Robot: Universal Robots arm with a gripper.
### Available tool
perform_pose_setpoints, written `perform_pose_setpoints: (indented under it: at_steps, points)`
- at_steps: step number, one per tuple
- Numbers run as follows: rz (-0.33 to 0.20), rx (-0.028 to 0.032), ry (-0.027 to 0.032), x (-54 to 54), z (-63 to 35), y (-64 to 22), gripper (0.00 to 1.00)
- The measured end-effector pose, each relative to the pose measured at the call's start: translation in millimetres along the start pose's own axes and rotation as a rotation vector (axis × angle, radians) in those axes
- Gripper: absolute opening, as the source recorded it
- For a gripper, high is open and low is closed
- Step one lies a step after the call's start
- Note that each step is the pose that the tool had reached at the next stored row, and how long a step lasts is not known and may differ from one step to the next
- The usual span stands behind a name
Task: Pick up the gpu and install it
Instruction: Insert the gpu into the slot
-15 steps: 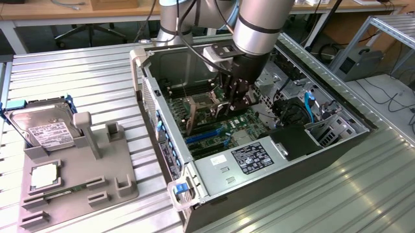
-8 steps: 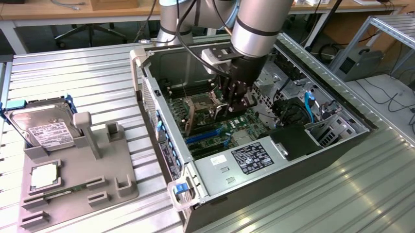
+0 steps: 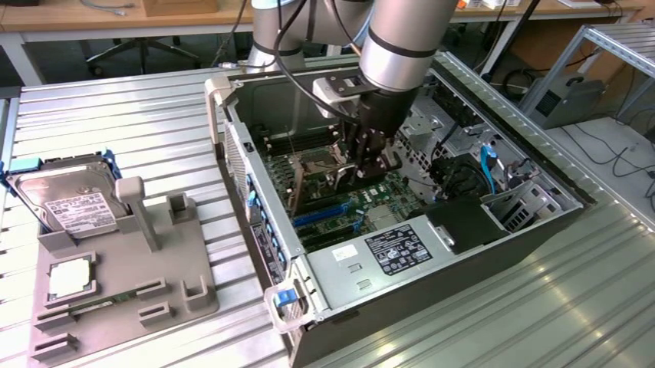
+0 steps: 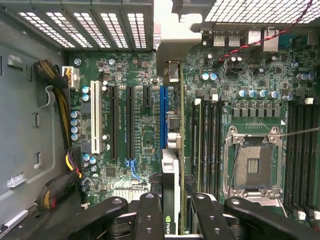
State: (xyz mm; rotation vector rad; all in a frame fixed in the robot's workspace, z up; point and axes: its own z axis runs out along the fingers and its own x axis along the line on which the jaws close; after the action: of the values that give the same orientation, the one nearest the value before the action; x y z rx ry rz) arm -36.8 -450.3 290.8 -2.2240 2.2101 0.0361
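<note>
Inside the open computer case (image 3: 307, 295): gripping the gpu (image 4: 170, 187) with fingers (image 4: 150, 215) closed on both faces at one end of the card. Holding it edge-on above the motherboard (image 4: 142, 135), in line with the blue slot (image 4: 163, 115), bracket end toward the vented rear wall. Can't tell whether touching the slot. Just beside the memory slots (image 4: 207, 135), CPU socket (image 4: 252, 167) beyond. On the exterior view's left: hard drive (image 3: 72, 203) in grey fixture (image 3: 153, 287) on the worktop (image 3: 123, 115), well apart.
</note>
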Motion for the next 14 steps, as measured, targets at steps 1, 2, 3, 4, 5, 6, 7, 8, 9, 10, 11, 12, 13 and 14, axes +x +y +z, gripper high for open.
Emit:
perform_pose_setpoints:
  at_steps: [1,2,3,4,5,6,7,8,9,10,11,12,13,14]
  points:
    - [0.0,0.0,-0.0001,0.0,0.0,1.0,0.27]
    - [0.0,0.0001,-0.0001,0.0,0.0,1.9,0.27]
    - [0.0,0.0001,-0.0001,0.0,0.1,2.8,0.27]
    - [0.0,0.0001,0.0,0.0,0.1,3.9,0.27]
    - [0.0,0.0001,-0.0001,0.0,0.1,4.7,0.27]
    - [0.0,0.0001,-0.0001,-0.1,0.2,5.2,0.27]
    - [0.0,0.0001,0.0001,0.0,0.1,5.8,0.27]
    - [0.0,0.0,0.0,1.5,0.1,6.0,0.27]
    - [0.0,0.0001,-0.0001,2.8,0.1,6.1,0.27]
    - [0.0,0.0002,-0.0003,3.0,0.7,6.2,0.27]
    - [0.0,0.0001,-0.0001,3.1,2.5,6.4,0.27]
    - [0.0,0.0001,-0.0001,3.1,4.0,6.7,0.27]
    - [0.0,0.0002,-0.0001,3.2,5.1,6.8,0.27]
    - [0.0,0.0002,0.0,3.2,6.2,7.0,0.27]
